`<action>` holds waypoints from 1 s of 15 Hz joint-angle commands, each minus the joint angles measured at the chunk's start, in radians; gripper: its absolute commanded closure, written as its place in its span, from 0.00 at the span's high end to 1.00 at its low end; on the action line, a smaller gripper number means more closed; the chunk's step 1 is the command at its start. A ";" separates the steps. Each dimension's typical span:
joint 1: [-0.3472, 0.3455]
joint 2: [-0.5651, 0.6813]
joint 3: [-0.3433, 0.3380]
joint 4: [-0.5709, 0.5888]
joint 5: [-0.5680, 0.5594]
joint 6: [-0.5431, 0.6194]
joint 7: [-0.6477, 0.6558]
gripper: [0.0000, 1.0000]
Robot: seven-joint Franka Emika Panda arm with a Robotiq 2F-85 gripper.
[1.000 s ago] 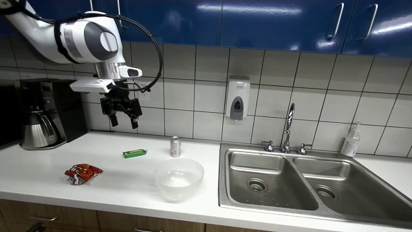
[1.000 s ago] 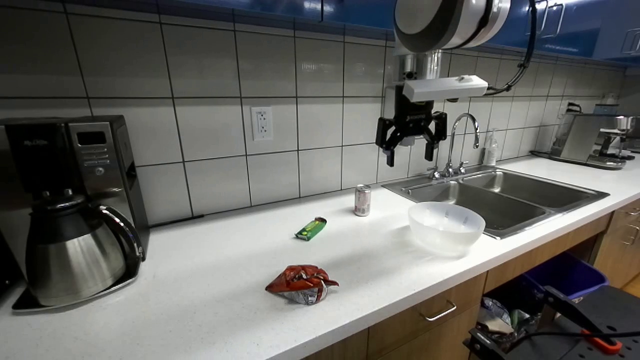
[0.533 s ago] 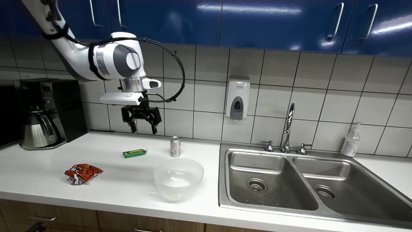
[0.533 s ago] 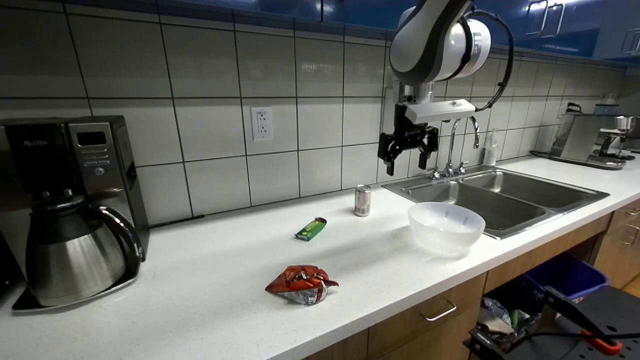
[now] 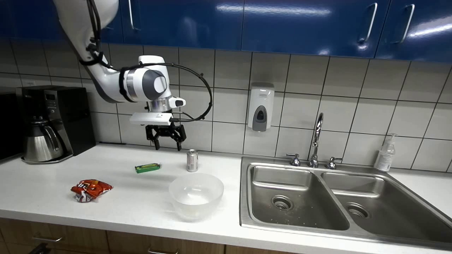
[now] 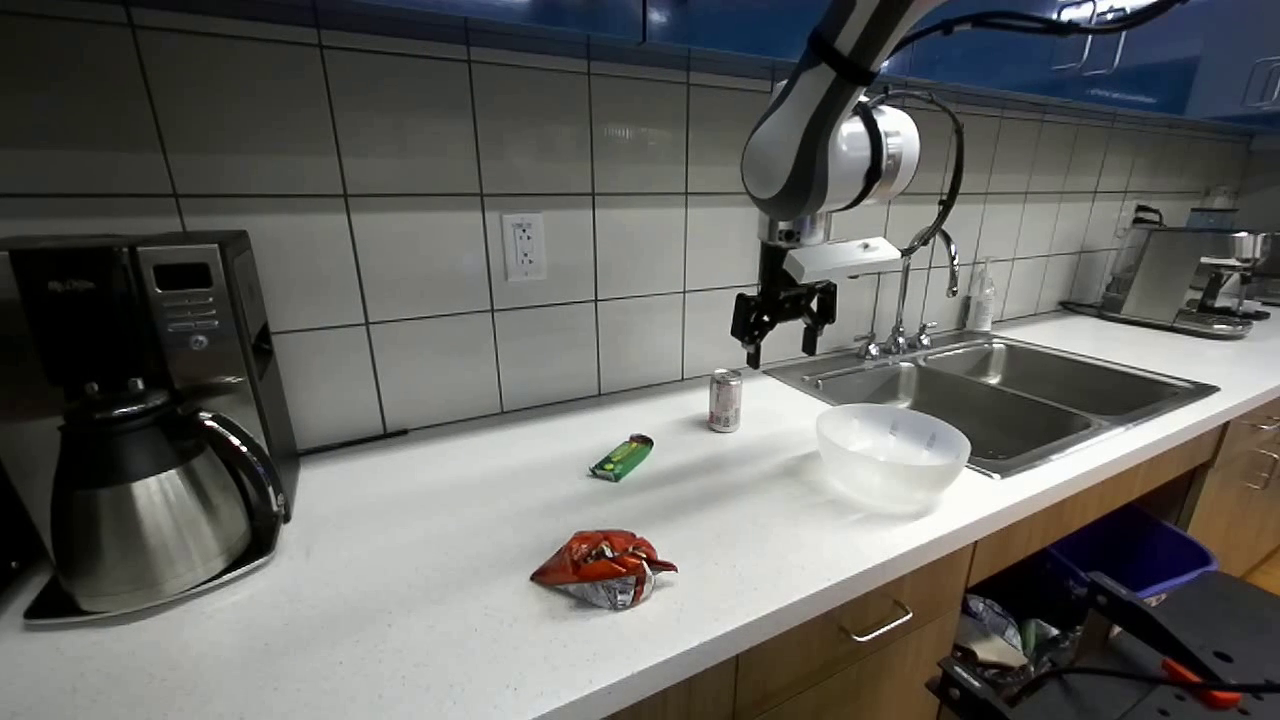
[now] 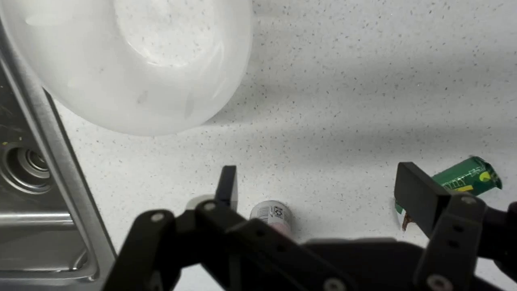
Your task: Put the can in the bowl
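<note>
A small silver-white can stands upright on the white counter in both exterior views (image 5: 192, 161) (image 6: 725, 401). A translucent white bowl (image 5: 194, 203) stands near it, closer to the counter's front edge; it also shows in an exterior view (image 6: 890, 470) and the wrist view (image 7: 161, 101), with nothing seen inside. My gripper (image 5: 168, 147) (image 6: 781, 352) is open and empty, pointing down above the counter, higher than the can and apart from it. In the wrist view the can (image 7: 266, 211) appears between the open fingers, nearer the left one, its lower part hidden by the gripper (image 7: 317, 178).
A green wrapper (image 5: 147, 168) (image 7: 470, 178) and a red snack bag (image 5: 91, 190) lie on the counter. A double steel sink (image 5: 245, 197) with a faucet (image 5: 316, 137) is beside the bowl. A coffee maker (image 6: 200, 330) stands at the opposite end. Blue cabinets (image 5: 296, 24) hang above.
The arm has come down, and my gripper has moved lower and closer to the can. It stays open. The can, bowl, wrapper and bag have not moved.
</note>
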 commanded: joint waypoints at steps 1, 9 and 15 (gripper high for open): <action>-0.025 0.093 0.015 0.107 0.031 0.010 -0.073 1.00; -0.072 0.269 0.019 0.309 0.055 -0.005 -0.121 1.00; -0.093 0.419 0.029 0.512 0.095 -0.065 -0.108 1.00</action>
